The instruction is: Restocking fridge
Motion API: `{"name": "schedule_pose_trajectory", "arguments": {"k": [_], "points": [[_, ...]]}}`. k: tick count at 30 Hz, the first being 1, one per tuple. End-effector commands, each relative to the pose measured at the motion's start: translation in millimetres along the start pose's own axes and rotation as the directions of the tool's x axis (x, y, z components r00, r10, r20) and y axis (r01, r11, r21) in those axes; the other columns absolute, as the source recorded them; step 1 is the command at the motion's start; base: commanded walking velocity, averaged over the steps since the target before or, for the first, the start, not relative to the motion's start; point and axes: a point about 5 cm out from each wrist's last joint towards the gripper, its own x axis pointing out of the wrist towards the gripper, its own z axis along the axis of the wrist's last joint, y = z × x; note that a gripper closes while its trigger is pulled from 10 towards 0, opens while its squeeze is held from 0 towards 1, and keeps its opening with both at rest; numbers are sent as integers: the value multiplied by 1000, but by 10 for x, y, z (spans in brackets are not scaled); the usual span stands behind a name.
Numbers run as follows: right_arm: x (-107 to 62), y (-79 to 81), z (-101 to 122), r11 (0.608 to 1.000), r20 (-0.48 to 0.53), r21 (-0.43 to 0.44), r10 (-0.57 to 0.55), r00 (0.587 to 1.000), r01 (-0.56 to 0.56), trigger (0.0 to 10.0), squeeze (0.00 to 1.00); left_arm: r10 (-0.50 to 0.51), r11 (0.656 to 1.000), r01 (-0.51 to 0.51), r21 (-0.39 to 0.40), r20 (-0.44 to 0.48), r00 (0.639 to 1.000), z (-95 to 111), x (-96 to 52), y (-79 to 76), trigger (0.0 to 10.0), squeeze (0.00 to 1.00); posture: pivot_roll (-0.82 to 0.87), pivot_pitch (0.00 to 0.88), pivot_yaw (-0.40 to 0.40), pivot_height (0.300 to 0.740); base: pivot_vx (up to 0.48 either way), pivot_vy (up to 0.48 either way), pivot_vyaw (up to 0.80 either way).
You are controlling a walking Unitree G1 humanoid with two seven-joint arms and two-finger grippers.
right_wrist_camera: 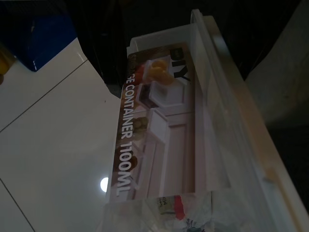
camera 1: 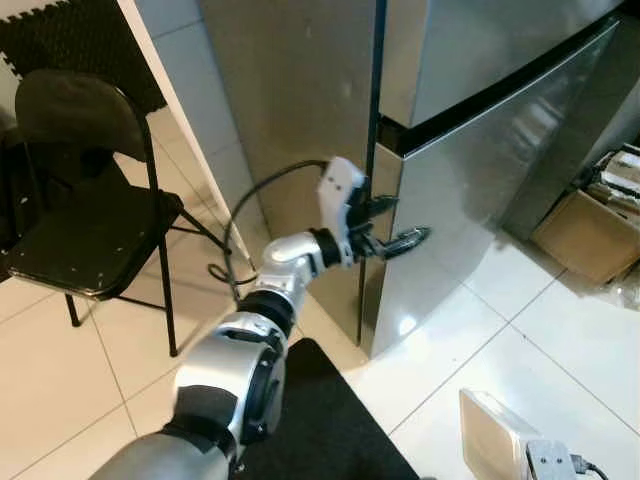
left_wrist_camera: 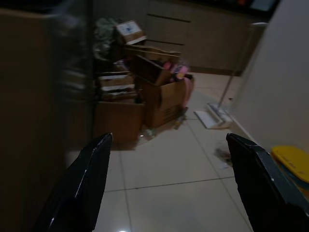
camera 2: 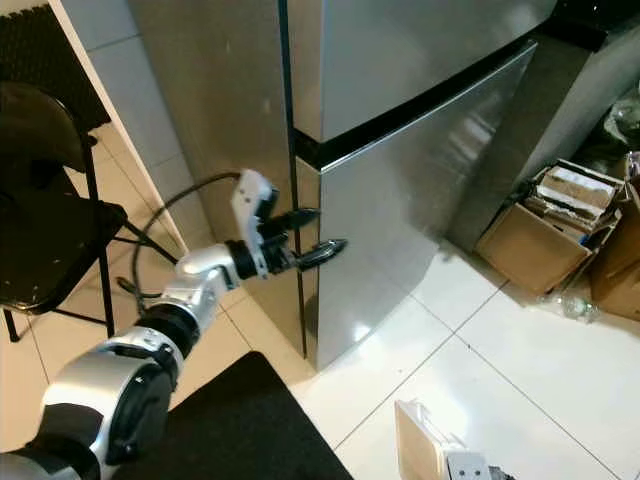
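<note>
Low down, a clear plastic container (right_wrist_camera: 193,140) carries a printed label (right_wrist_camera: 159,140).

Silver fridge (camera 1: 480,170), black chair (camera 1: 85,200), white floor tiles (camera 1: 560,340), black mat (camera 1: 320,420), brown boxes (camera 2: 545,235).

fridge (camera 1: 470,150): tall, brushed steel, two doors stacked, both shut, dark seam between upper and lower door | stands upright on white tiles, far centre-right | container (right_wrist_camera: 169,140): clear plastic box with printed label reading "CONTAINER 1100ML", near right, above the tiles
</note>
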Motion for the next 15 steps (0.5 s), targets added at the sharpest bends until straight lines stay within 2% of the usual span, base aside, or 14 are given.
{"name": "schedule_pose_trajectory", "arguments": {"k": [1, 9, 13, 15], "points": [[-33, -11, -82, 1000, -16, 19, -11, 1000, 11, 10000, 0, -40, 999, 40, -3, -16, 999, -71, 37, -74, 10000, 0, -190, 182, 57, 740, 0, 0, 0], [-15, 19, -56, 1000, -14, 26, -9, 1000, 10, 10000, 0, -65, 998, 65, 8, -1, 998, -82, 118, -149, 10000, 0, -185, 168, 67, 740, 0, 0, 0], [-6, 28, -46, 999, -15, 30, -10, 1000, 10, 10000, 0, -1, 1000, 2, -24, 23, 1000, -122, 74, -121, 10000, 0, -182, 156, 71, 740, 0, 0, 0], [-1, 33, -44, 999, -19, 30, -10, 1000, 10, 10000, 0, 40, 998, -39, -53, 16, 999, -218, 2, -113, 10000, 0, -176, 148, 74, 740, 0, 0, 0]]}}
